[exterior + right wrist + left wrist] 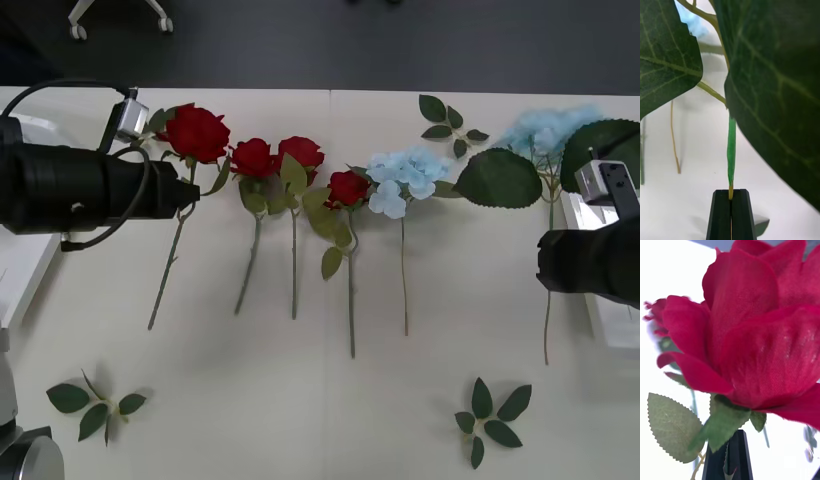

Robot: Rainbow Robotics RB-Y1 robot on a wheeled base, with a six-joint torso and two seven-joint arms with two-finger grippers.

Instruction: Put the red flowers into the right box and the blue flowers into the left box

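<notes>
Roses [268,160] lie in a row on the table [300,400]. The left hand [730,461] pinches one rose stem. The right hand [731,213] pinches a blue flower [548,128] stem.

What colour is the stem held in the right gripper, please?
Green, yellowish at the pinched end; the stem shows best in the right wrist view.

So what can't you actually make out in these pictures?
- Left gripper: front view, pinch point hidden behind the gripper's own body; left wrist view, petals and leaves cover where it meets the stem.
- Left box: front view, mostly hidden by the left arm.
- Right box: front view, cut off by the edge and covered by the right arm.
</notes>
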